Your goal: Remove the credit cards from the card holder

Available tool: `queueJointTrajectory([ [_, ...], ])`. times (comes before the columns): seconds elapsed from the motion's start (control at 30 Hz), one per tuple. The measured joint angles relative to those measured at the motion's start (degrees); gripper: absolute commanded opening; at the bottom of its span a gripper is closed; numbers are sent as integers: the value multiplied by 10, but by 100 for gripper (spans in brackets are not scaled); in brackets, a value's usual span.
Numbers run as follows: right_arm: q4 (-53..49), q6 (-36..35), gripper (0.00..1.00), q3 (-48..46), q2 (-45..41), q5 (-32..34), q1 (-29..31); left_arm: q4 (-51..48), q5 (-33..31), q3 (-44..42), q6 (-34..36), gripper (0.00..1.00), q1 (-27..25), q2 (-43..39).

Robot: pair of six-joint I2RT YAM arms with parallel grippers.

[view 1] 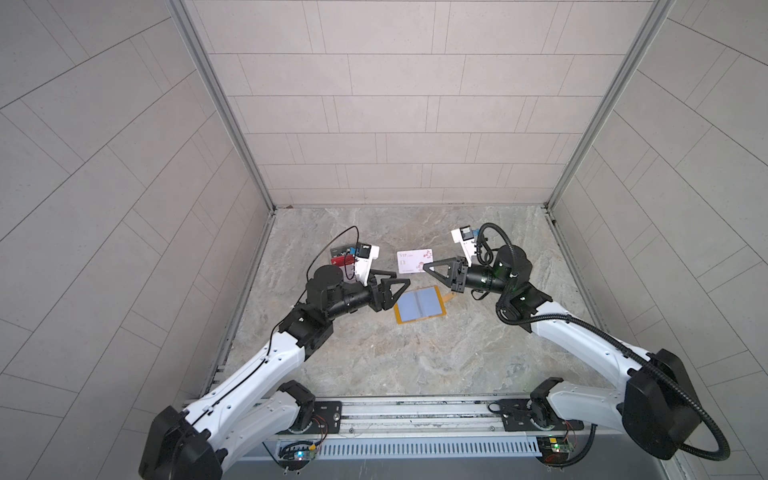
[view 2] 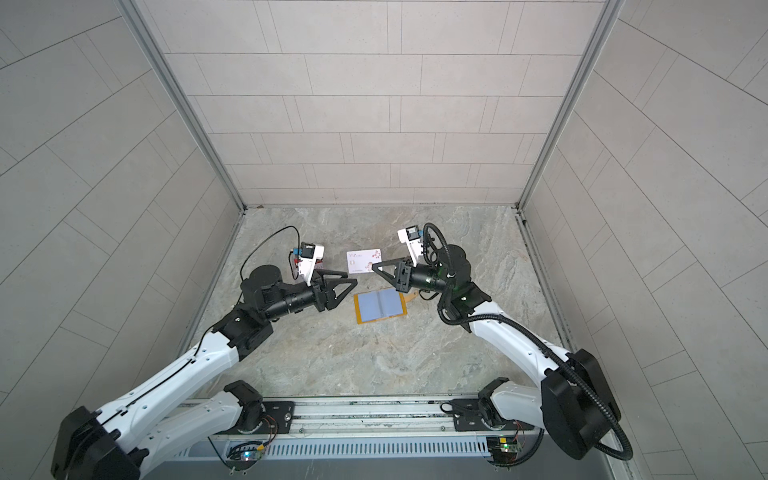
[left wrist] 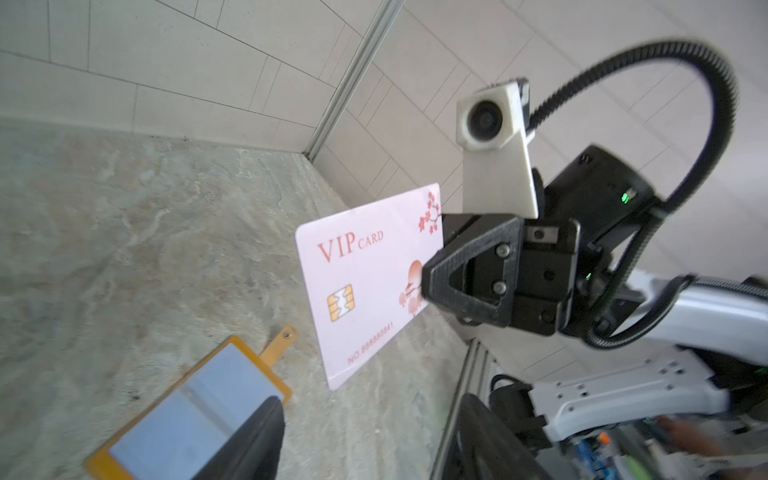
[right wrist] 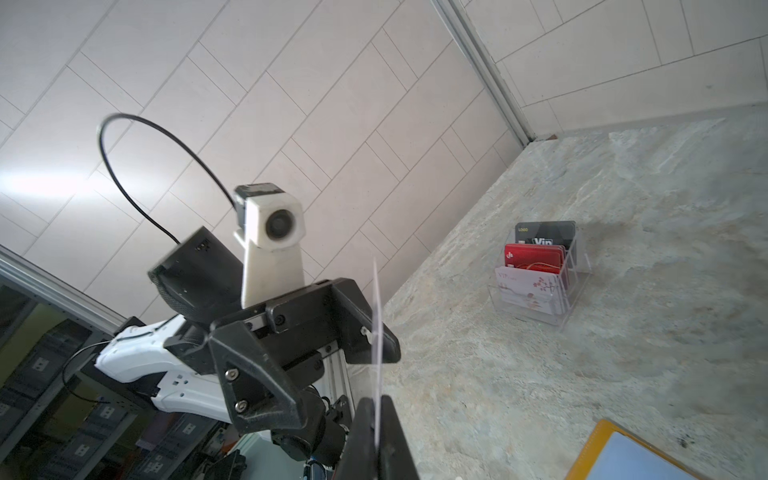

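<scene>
Your right gripper [left wrist: 424,286] is pinching the white card [left wrist: 365,282] by one short edge, in the air near the open card holder [view 1: 419,305] on the table [view 1: 374,353]; your left gripper [view 1: 401,279] is standing open, apart. You are holding only a thin margin — clamp firmly, swing slowly.

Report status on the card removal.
Right gripper shut on white plastic VIP card, aloft. Left gripper open, empty. Mustard-yellow booklet card holder lies open. Nothing blocking.

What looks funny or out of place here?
The white card is odd: it hangs in the air, pinched at one end by the right jaws. The card holder lies open on the table. Nothing looks broken.
</scene>
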Motion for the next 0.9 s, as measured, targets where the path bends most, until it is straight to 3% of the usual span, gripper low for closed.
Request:
queueJointTrajectory([
  [0.17,-156,-112,0,47,-13,-6,0,-154,-26,48,101,86,0,-28],
  [0.37,-285,-206,0,84,-14,-47,2,-280,-40,104,188,80,0,-28],
  [0.67,-389,-292,0,108,-5,-110,28,-384,34,169,274,74,0,30],
  [0.9,-430,-335,0,125,13,-127,49,-411,94,192,308,69,0,51],
])
